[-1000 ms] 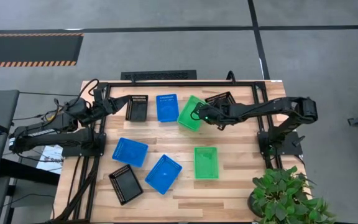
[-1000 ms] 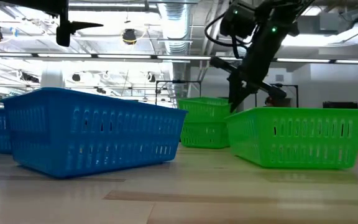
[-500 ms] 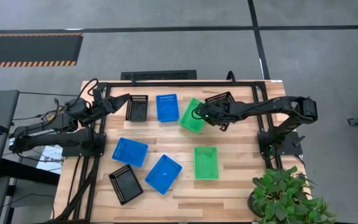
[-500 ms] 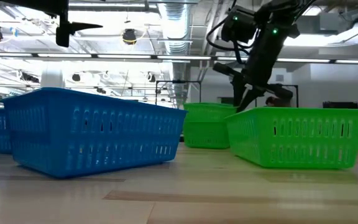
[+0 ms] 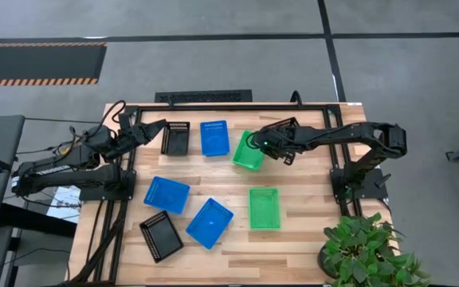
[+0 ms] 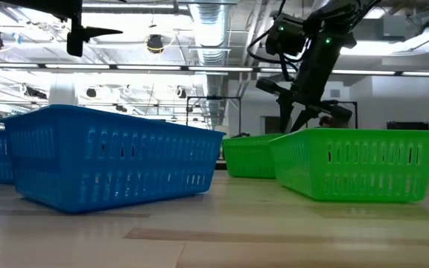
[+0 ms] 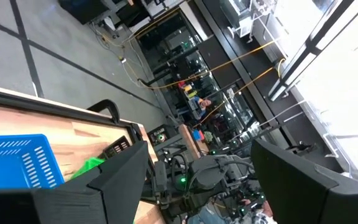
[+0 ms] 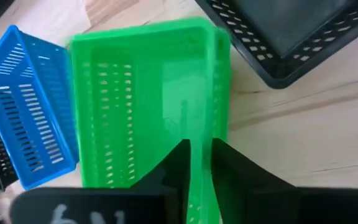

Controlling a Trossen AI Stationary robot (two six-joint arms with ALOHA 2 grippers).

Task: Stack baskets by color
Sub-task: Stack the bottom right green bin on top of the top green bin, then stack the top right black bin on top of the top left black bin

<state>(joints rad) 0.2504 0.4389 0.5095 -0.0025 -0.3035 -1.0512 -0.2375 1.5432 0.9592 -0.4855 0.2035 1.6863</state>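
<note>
Baskets, where: all on the wooden table (image 5: 293,239), some in a back row, the rest towards the front.
My right pincer (image 8: 202,168): set astride one long wall of the back green basket (image 5: 248,150), which sits flat on the table.
Right pincer, grip: whether it clamps that wall or stands loose about it, I cannot tell.
Back green basket, neighbours: a blue basket (image 5: 213,137) on one side, a black basket (image 8: 291,31) on the other.
My left pincer (image 7: 197,180): spread wide, holding nothing, raised at the back left of the table near another black basket (image 5: 175,136).
Black, count: three; the third (image 5: 160,236) is at the front left.
Blue, count: three; two (image 5: 166,194) (image 5: 209,222) lie side by side in front.
Green, count: two places. The back one shows a doubled wall, as if one were nested in another. The front green basket (image 5: 264,207) lies alone.
</note>
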